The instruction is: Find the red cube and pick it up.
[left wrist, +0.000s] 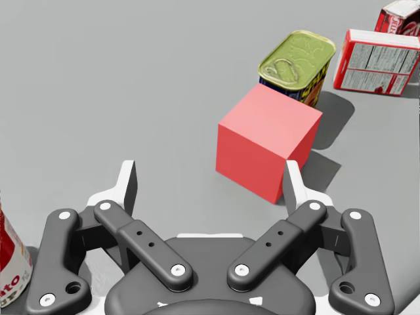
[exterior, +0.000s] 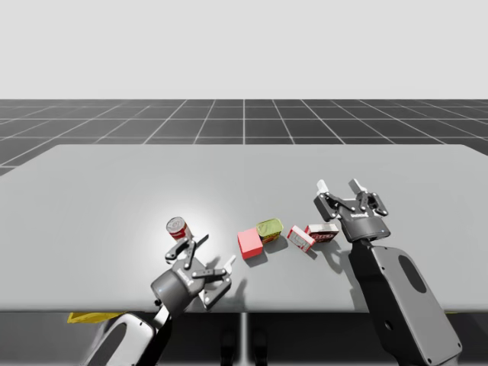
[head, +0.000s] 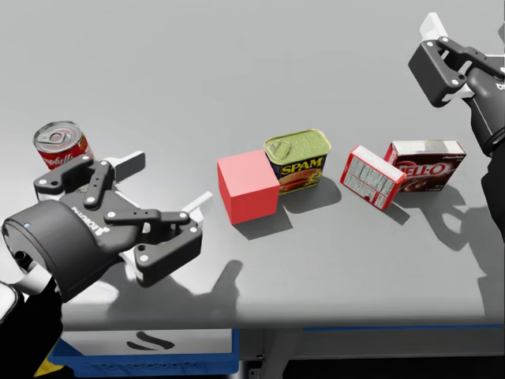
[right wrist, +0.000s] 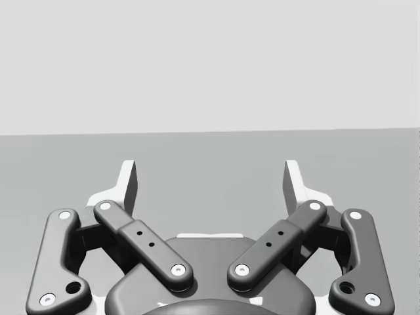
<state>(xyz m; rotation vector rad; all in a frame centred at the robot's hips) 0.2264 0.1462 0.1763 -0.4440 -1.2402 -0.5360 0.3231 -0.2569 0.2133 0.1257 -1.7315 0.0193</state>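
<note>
Red cube (left wrist: 269, 141) sat flat on the counter (left wrist: 131, 79), equal-sided, one vertical edge toward my left claw (left wrist: 210, 177) — fingers spread wide, empty, cube just ahead. Right claw (right wrist: 210, 174) likewise spread, empty.

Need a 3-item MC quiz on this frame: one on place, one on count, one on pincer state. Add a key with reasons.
1. What stands nearest the red cube?
A) round red can
B) green-lidded tin
C) red box

2. How many things stand on the table?
A) three
B) five
C) seven

3. The left pincer is:
A) open, short of the cube
B) shut on the cube
C) shut on the can

Key:
1 B, the tin sits right beside the cube.
2 B, there are the cube, tin, can, red box and red-and-white box.
3 A, its fingers stand apart with nothing between them.
</note>
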